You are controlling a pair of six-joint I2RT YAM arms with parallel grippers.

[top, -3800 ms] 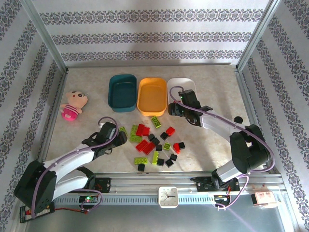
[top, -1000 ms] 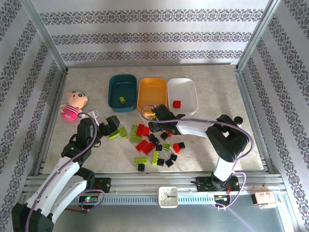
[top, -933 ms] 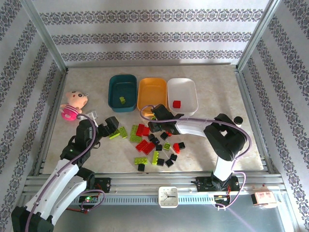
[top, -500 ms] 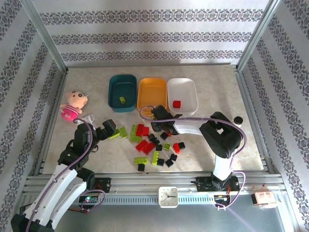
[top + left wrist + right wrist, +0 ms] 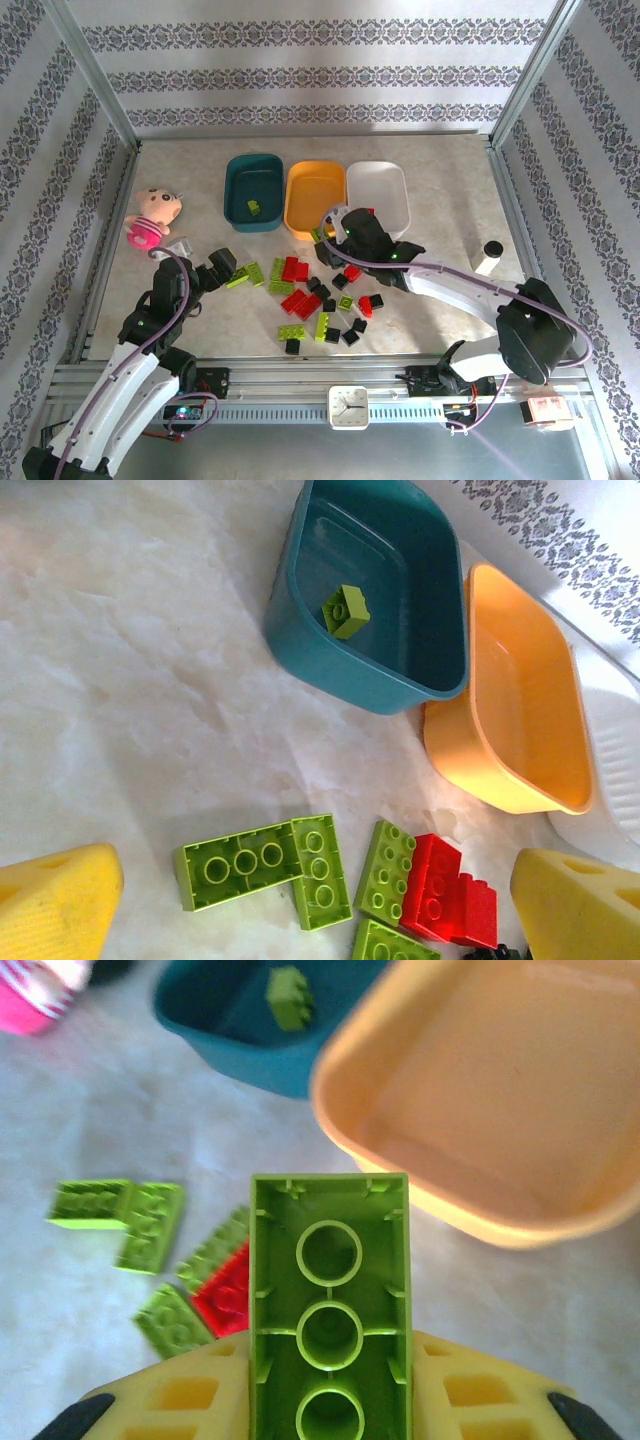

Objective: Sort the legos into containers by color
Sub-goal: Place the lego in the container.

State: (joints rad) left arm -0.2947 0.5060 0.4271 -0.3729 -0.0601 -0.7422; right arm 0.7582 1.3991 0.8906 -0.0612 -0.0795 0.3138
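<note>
- The right jaws are clamped on a long lime brick [image 5: 328, 1300] between yellow pads [image 5: 180, 1400]. Its hollow underside faces the wrist camera and its long axis points straight ahead.
- They hang to the right of the teal tub [image 5: 260, 1070], just short of the orange tub [image 5: 450, 1210]. The teal tub lies ahead and left, so I judge a leftward swing is needed.
- The left jaws gape wide and empty over a pair of lime bricks [image 5: 265, 865] on the worktop [image 5: 120, 680], nearer than the teal tub.
- A small lime brick [image 5: 346, 611] lies inside the teal tub.
- Loose bricks [image 5: 320, 300] lie nearer than it and to its right.
</note>
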